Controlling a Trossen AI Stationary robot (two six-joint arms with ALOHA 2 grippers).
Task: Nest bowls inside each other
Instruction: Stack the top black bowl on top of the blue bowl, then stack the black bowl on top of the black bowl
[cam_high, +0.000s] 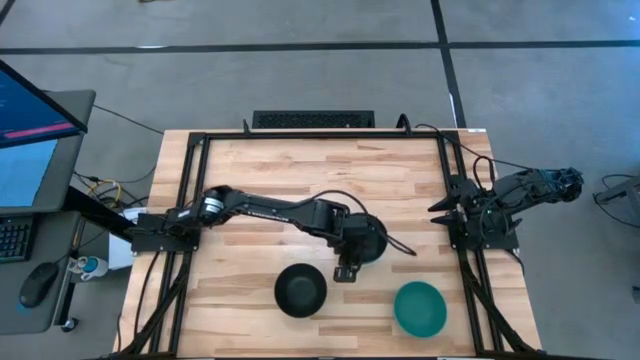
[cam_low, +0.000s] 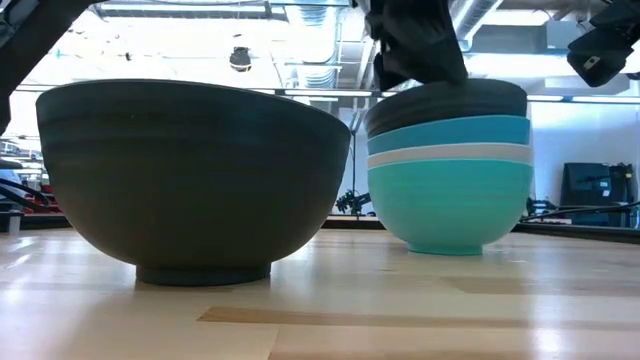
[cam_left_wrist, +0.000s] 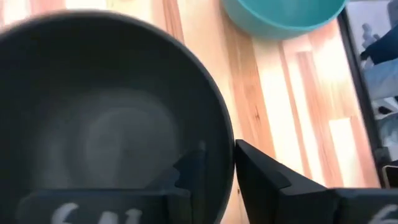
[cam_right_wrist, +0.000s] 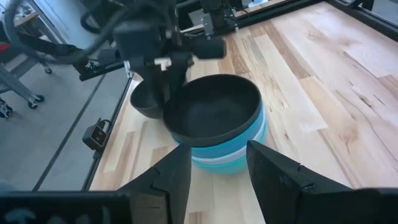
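Note:
A stack of bowls (cam_high: 368, 240) stands mid-table on a light blue bowl's (cam_low: 450, 215) foot; above it come a white bowl (cam_low: 450, 153), another light blue bowl (cam_low: 450, 130) and a black bowl (cam_right_wrist: 214, 112) on top. My left gripper (cam_high: 347, 262) is opening on that top black bowl. A second black bowl (cam_high: 300, 290) stands on its foot near the table's near edge. A teal green bowl (cam_high: 420, 308) sits to its right. My right gripper (cam_right_wrist: 217, 180) waits open at the table's right edge, touching nothing. My left gripper is letting go of the top black bowl's rim (cam_left_wrist: 225, 155), on the side toward the table's near edge. One finger (cam_left_wrist: 193, 171) is inside the bowl and one finger (cam_left_wrist: 267, 180) outside. The fingers come from above, pointing down. The bowl sits slightly tilted in the stack.
A dark metal frame (cam_high: 190, 200) runs along the table's left, far and right sides. The right arm (cam_high: 500, 205) stays over the right rail. Bare wood lies on the far half of the table (cam_high: 320, 170).

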